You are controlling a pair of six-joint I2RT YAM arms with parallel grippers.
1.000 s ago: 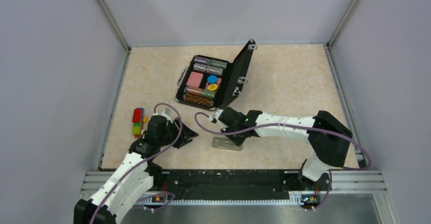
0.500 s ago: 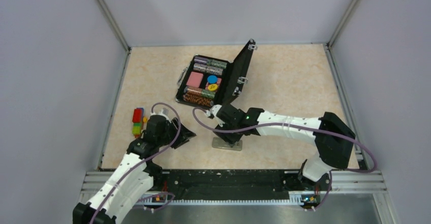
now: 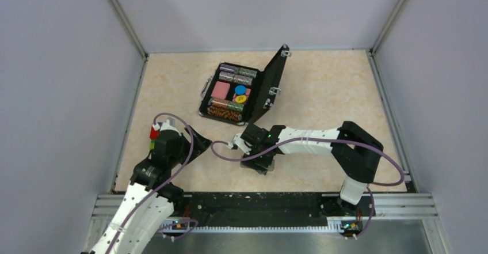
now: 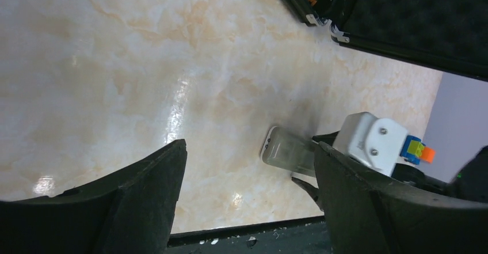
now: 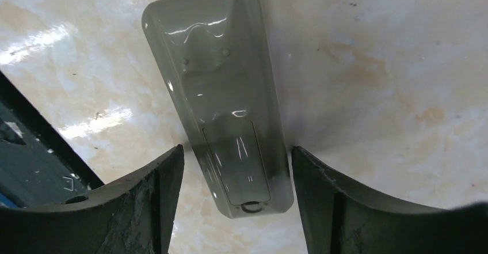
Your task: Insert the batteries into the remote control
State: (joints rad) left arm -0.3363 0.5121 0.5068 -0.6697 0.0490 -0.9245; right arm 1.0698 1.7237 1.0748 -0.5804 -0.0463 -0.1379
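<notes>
Your desk (image 3: 322, 93) has open room at the back right, behind the arms. The open black case (image 3: 275, 81) stands beyond them, and the black rail runs close along the near edge. The remote control (image 5: 221, 93) lies flat, grey back up, between case and rail. Your right gripper (image 5: 236, 162) has opened since a second ago and now hangs over the remote, spread wide, with a finger on each side of its end. Your left gripper (image 4: 250, 150), wide and holding nothing, has pulled back toward the block toy (image 3: 154, 132).
</notes>
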